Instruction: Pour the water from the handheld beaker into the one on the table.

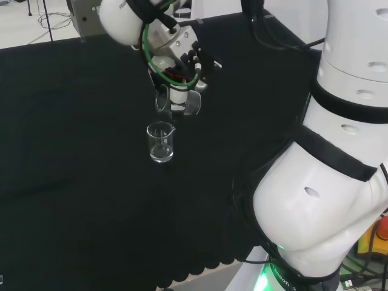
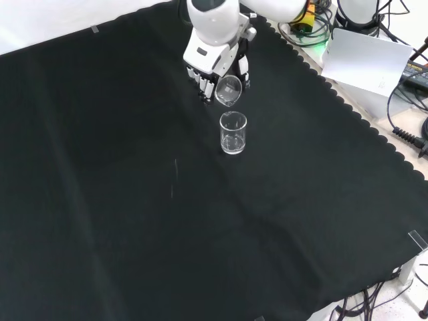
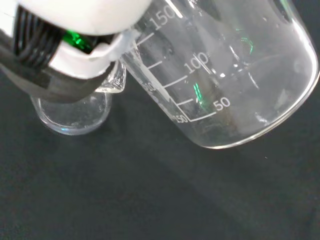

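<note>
Covering the table [image 2: 100, 167], black cloth carries one clear beaker [image 2: 233, 132] standing upright near the middle, mouth up. Just beyond it in the front view, the hand [image 2: 215, 63] has its fingers curled round a second beaker [image 2: 229, 90], tipped steeply so its long axis lies near level. Its mouth faces the upright one, held above and not touching.

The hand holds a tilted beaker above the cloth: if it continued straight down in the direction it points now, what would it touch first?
Probably the standing beaker. The hand points down with its held beaker tilted just above and beside it, so that glass would likely meet the rim first; otherwise the black cloth. Depth is unclear.
</note>
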`<action>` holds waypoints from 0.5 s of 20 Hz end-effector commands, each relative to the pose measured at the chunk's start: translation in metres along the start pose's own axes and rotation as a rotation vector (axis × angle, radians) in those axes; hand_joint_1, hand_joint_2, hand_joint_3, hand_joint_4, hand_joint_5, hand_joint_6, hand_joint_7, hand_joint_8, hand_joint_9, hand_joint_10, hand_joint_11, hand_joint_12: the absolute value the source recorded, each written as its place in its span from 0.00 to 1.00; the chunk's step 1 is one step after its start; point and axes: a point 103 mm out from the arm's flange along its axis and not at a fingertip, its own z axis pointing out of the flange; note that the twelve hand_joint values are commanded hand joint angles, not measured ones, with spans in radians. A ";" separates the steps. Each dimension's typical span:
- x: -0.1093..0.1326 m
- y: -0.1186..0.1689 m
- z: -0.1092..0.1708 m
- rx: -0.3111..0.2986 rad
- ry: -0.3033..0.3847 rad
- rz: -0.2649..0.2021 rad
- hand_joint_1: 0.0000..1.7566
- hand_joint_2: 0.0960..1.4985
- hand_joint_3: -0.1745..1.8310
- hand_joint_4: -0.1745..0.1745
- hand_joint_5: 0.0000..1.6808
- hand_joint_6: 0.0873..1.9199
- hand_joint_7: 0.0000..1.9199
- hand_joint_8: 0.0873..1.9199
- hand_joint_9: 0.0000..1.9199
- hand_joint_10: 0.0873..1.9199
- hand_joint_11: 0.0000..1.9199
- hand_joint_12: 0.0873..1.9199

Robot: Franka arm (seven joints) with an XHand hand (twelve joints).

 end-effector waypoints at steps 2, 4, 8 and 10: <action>-0.021 0.001 0.005 -0.122 0.141 -0.045 0.66 0.38 0.46 0.52 0.74 0.37 0.79 0.29 0.86 0.09 0.73 0.32; -0.024 0.003 0.005 -0.141 0.154 -0.054 0.66 0.38 0.46 0.51 0.74 0.37 0.79 0.29 0.86 0.09 0.73 0.32; -0.030 0.008 0.006 -0.165 0.174 -0.069 0.66 0.38 0.46 0.51 0.74 0.38 0.79 0.30 0.86 0.09 0.72 0.32; -0.035 0.012 0.007 -0.183 0.185 -0.075 0.71 0.38 0.45 0.18 0.73 0.37 0.71 0.34 0.84 0.11 0.72 0.32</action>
